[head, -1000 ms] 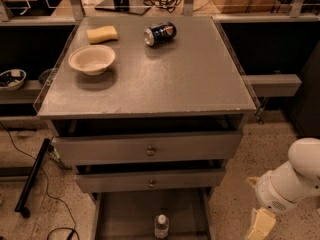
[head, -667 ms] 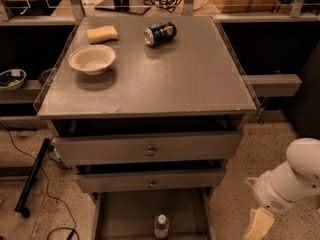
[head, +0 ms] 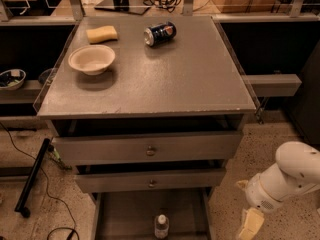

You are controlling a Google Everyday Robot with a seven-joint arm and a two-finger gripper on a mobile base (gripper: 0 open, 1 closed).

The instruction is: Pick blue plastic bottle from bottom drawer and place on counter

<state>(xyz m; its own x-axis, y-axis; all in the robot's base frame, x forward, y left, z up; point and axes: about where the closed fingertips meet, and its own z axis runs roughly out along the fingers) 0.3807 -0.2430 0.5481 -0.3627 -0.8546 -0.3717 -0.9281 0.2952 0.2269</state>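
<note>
Gripper [head: 249,225]: low beside the cabinet's right front corner, outside the bottom drawer [head: 125,210]; holds nothing; open
Blue plastic bottle [head: 160,226]: left of the gripper, apart from it; upright on the open drawer's floor, white cap up
Counter [head: 190,79]: above and left of the gripper; bears a soda can [head: 160,34] on its side, a bowl [head: 92,59], a sponge [head: 102,34]
</note>
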